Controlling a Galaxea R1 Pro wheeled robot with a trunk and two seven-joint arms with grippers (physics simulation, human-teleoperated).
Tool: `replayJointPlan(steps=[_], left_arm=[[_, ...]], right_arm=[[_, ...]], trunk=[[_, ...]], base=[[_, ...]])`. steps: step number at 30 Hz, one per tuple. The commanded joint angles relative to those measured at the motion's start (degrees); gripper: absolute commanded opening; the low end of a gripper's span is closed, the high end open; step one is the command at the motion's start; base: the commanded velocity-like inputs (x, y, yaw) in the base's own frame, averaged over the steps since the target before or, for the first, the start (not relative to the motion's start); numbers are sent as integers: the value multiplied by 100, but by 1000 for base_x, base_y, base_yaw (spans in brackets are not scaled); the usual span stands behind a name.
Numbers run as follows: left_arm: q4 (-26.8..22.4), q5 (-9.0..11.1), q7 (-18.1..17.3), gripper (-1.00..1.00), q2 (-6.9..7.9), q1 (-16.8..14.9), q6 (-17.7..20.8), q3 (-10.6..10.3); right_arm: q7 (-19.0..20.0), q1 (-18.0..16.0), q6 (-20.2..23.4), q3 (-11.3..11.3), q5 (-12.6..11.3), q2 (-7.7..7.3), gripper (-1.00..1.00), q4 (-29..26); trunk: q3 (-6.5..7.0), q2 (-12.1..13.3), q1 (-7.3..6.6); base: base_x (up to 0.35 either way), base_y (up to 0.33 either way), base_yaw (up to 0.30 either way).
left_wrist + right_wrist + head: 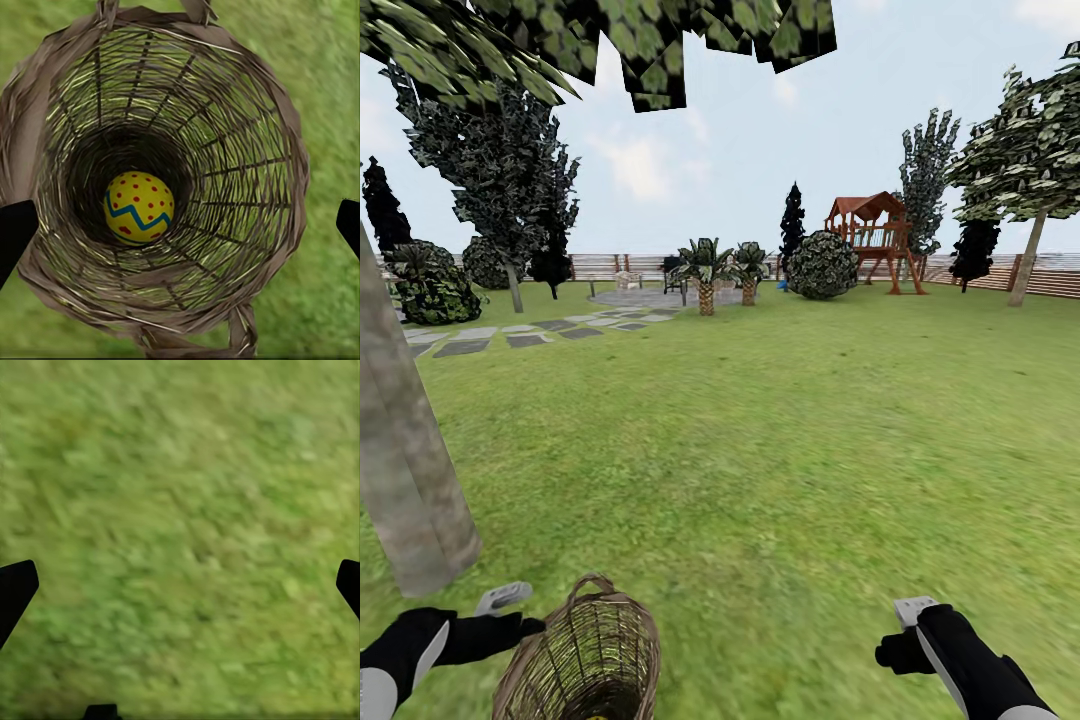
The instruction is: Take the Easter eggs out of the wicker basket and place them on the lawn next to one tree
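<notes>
- Hovering my left tool [180, 225] over the wicker basket [247, 112], I am keeping its fingers wide, holding nothing.
- One Easter egg [139, 208] is lying at the basket's bottom, centre-left of the wrist frame.
- My right tool [180, 585] is gaping wide over bare lawn [187, 510].
- The tree [405, 470] trunk is standing at the head frame's left edge, just beside the basket.

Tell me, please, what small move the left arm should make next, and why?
Probably lower the open left pincer straight down into the basket. It sits above the basket's mouth, and one egg lies at the bottom, not yet taken out.
</notes>
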Motion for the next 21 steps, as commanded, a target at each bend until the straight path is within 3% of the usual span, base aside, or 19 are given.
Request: replayJointPlan(steps=[1,9,13,18,21], left_arm=[[4,-53,-36,100,-14,-4,40,44],[134,-62,-56,100,43,-1,76,34],[819,-60,-52,100,262,12,24,34],[1187,-61,-1,100,310,17,-5,34],[1238,-52,607,100,263,28,-61,42]], right_arm=[[38,-3,24,18,55,-5,100,-8],[38,-3,24,11,55,-5,100,-8],[39,-3,25,17,55,-2,100,-8],[38,-3,28,21,55,10,100,2],[38,-3,29,18,50,29,100,11]], trunk=[[-7,-4,0],[-7,-4,0],[-7,-4,0],[-7,-4,0],[-7,-4,0]], base=[[0,0,0],[0,0,0],[0,0,0],[0,0,0],[0,0,0]])
